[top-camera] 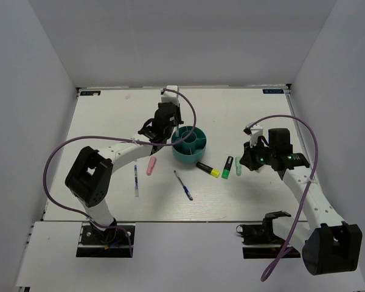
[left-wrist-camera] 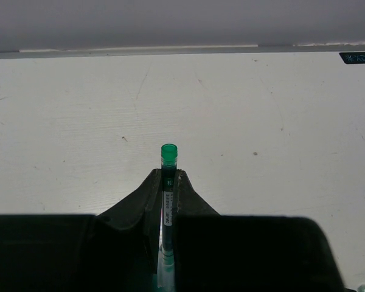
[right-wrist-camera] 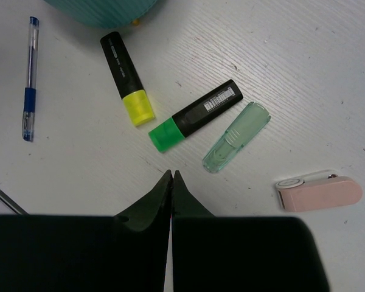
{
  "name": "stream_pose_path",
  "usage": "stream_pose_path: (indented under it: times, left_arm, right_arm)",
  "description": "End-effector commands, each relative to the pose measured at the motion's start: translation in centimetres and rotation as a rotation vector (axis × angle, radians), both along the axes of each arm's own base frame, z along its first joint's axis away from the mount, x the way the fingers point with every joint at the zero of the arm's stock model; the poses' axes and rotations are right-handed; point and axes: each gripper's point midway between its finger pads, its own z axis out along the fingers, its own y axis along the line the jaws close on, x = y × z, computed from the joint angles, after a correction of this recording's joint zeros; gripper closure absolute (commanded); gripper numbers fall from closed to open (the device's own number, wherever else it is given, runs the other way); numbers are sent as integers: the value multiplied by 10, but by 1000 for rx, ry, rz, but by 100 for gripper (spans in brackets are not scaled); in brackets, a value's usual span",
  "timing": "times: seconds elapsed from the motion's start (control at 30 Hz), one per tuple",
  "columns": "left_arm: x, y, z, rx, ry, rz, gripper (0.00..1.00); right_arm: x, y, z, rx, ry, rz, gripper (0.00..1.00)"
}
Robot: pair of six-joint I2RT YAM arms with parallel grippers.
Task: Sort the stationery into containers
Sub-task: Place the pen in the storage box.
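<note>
Between the fingers of the left gripper (left-wrist-camera: 168, 177) a thin green-tipped pen (left-wrist-camera: 168, 156) is standing up, its cap poking out just past the fingertips. The claw is clamping on the barrel below the cap. Seen from above, that gripper is hanging just beside the far-left rim of the teal organizer (top-camera: 190, 145), so the pen is being carried above the table (top-camera: 109, 121) and is not lying in any compartment yet.

The pen is looking light, stiff and smooth. A round, slick barrel like this is likely to swivel or slide in a narrow pinch, so a hold nearer the middle of its length would probably steady it better than one close to an end.

Further out, the right gripper (right-wrist-camera: 171, 177) is hovering with its fingers pressed together on nothing. Just ahead of it are lying a black marker with yellow cap (right-wrist-camera: 129, 79), a black marker with green cap (right-wrist-camera: 198, 114) and a pale green piece (right-wrist-camera: 237, 136), none of the three touching another. These short, fat bodies should be easiest to take across the middle. A pink piece (right-wrist-camera: 319, 191) is sitting apart to one side and a blue pen (right-wrist-camera: 28, 79) to the other.
</note>
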Motion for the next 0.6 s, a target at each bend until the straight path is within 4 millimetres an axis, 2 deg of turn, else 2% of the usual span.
stream_pose_path:
  times: [0.0, 0.17, 0.27, 0.43, 0.53, 0.57]
  left_arm:
    - [3, -12, 32, -65, -67, -12, 100]
    - [-7, -16, 10, -55, -35, -22, 100]
    - [-13, -16, -1, -50, -17, -22, 88]
    - [-18, -17, -7, -31, -10, -25, 69]
    - [-20, -18, -9, -25, 0, -28, 64]
    - [-20, -18, -9, -24, 3, -27, 57]
  right_arm:
    - [6, 0, 1, -2, -31, 11, 100]
    - [5, 0, 0, -4, -29, 9, 100]
    - [6, -1, 0, -5, -27, 8, 100]
    - [5, 0, 1, -1, -27, 9, 100]
    - [5, -1, 2, 0, -30, 6, 100]
    - [5, 0, 2, 0, -26, 8, 100]
